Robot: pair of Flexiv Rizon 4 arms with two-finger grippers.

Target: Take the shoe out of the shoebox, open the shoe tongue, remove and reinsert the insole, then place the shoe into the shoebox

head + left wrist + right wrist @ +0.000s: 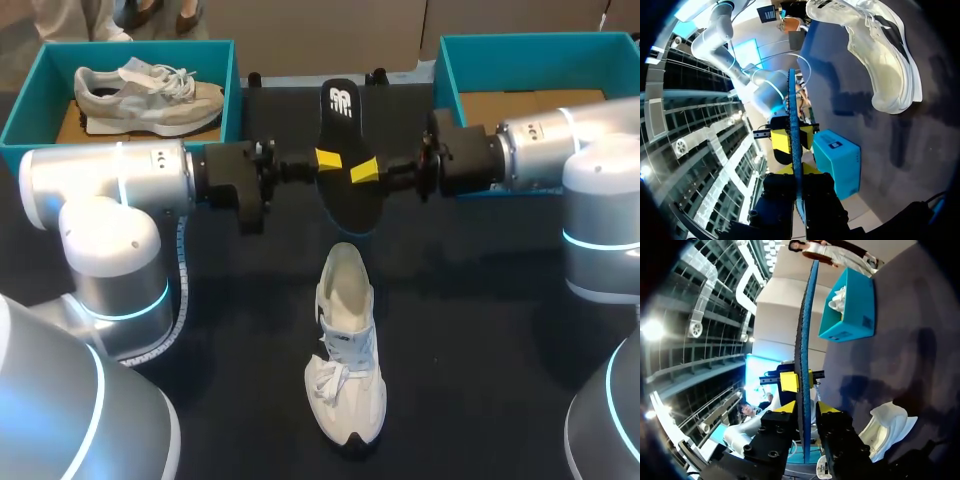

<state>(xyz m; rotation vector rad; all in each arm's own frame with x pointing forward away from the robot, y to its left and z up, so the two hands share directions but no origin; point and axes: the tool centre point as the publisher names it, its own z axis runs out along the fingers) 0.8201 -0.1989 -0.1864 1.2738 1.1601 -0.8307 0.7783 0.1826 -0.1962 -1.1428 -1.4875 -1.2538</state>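
I have the insole [338, 125] pinched from both sides, left gripper [328, 159] and right gripper [364, 170] each clamped on an edge above the dark table [480, 330]. The shoe [346, 340] lies just below and nearer me; its long axis matches the insole's, heel opening far, toe toward me; neither arm is nearer. I judge the teal shoeboxes, left [30, 95] and right [448, 62], well apart from it.

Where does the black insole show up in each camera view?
Head view: the insole is in the middle, held above the table between the left gripper and the right gripper.
Left wrist view: the insole is edge-on, between its own gripper's fingers.
Right wrist view: the insole is edge-on, between its own gripper's fingers.
Shared landmark: the white shoe lying on the table.
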